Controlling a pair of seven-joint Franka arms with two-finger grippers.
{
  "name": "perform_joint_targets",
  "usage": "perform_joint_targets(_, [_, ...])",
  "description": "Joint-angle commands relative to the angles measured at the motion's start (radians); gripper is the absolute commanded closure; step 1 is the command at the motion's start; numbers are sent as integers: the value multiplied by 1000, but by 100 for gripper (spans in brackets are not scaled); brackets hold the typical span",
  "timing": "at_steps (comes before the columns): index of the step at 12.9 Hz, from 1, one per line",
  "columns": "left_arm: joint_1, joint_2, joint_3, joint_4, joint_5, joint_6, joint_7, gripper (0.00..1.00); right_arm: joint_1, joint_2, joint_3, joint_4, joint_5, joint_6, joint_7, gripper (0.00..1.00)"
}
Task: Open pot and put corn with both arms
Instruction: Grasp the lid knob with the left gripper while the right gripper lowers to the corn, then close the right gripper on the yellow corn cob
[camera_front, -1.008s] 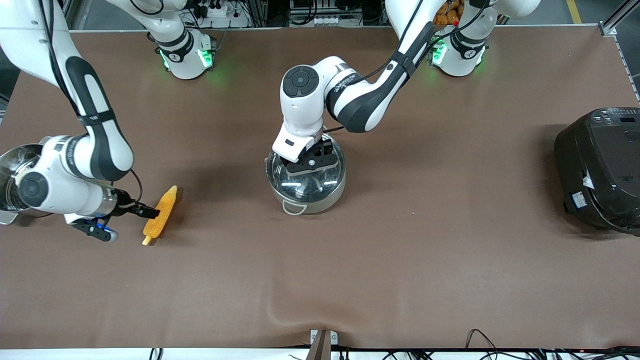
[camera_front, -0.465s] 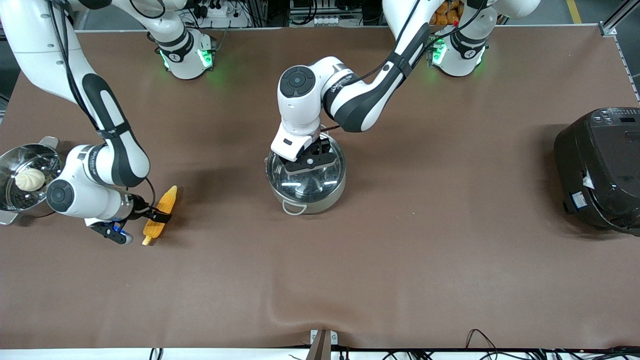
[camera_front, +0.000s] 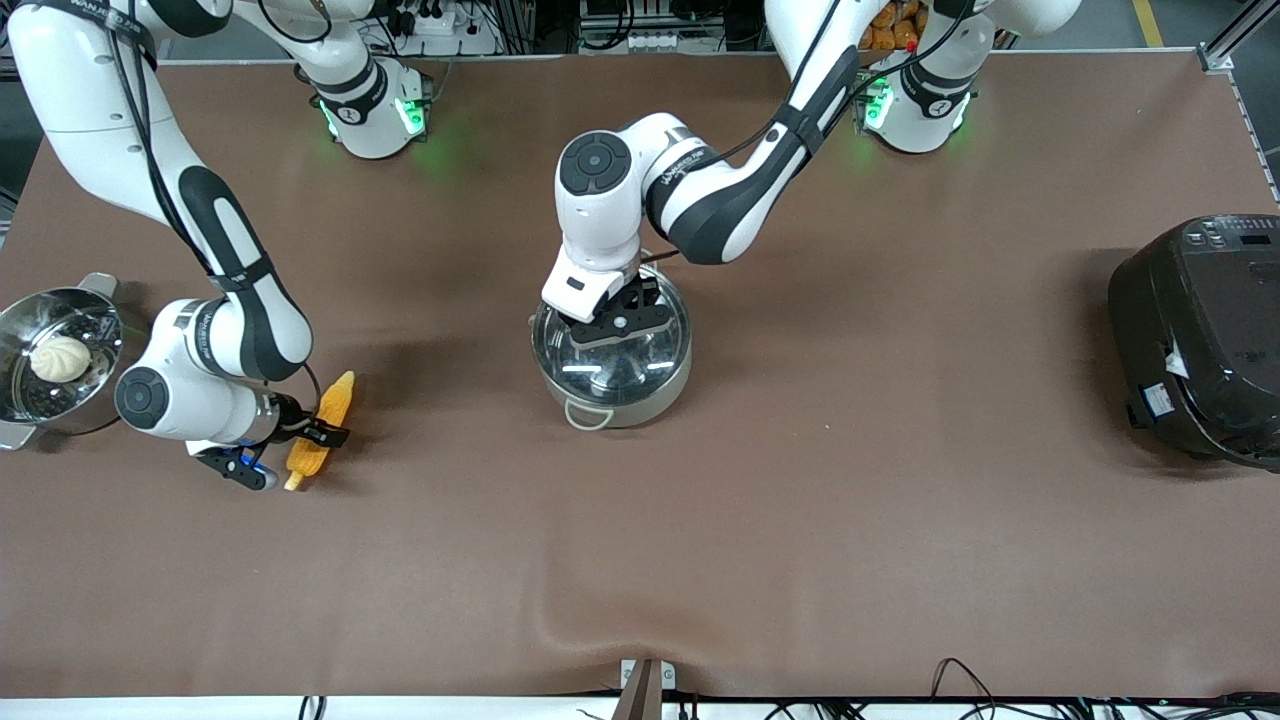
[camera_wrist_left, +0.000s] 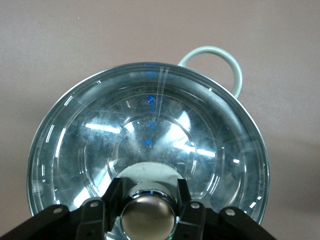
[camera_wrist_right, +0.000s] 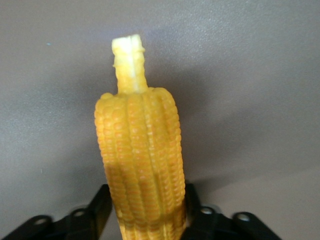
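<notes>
Since a second earlier, the right arm had swung closer over the corn (camera_front: 320, 436), uncovering the steamer pot (camera_front: 90, 300) and bun (camera_front: 60, 357). Its right hand (camera_front: 318, 432) had come to straddle the cob, one finger (camera_wrist_right: 97, 207) beside each flank, still closing and not yet pinching it. The corn lay on the counter (camera_front: 800, 520) toward the right arm's end, long axis running between the fingers, stem pointing away from the wrist. At the pot (camera_front: 610, 385), mid-counter, the left hand (camera_front: 612, 322) bracketed the lid's knob (camera_wrist_left: 148, 216), apparently gripping it; the lid (camera_wrist_left: 150, 145) was still seated.
</notes>
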Motion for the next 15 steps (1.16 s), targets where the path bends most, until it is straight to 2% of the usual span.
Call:
perform_joint_targets(1, [-5, 6, 3, 6, -10, 7, 4, 85, 5, -2, -2, 2, -38, 6, -15, 100])
perform_joint_targets(2, [-5, 7, 3, 6, -8, 7, 5, 100, 2, -5, -2, 2, -53, 4, -30, 100])
perform_joint_targets(5, [1, -23, 3, 4, -10, -20, 2, 100, 19, -51, -1, 15, -61, -45, -55, 100])
perform_joint_targets(9, [58, -155, 14, -2, 13, -186, 21, 100, 54, -123, 2, 158, -61, -323, -214, 100])
perform_joint_targets(10, [95, -189, 14, -3, 13, -236, 56, 100, 69, -128, 2, 213, -60, -411, -248, 100])
perform_joint_targets(12, [202, -279, 14, -16, 15, -354, 265, 100, 123, -128, 4, 311, -54, -554, -253, 100])
perform_joint_targets(15, [386, -351, 6, -42, 3, -393, 534, 100, 268, -129, 2, 388, -53, -628, -227, 100])
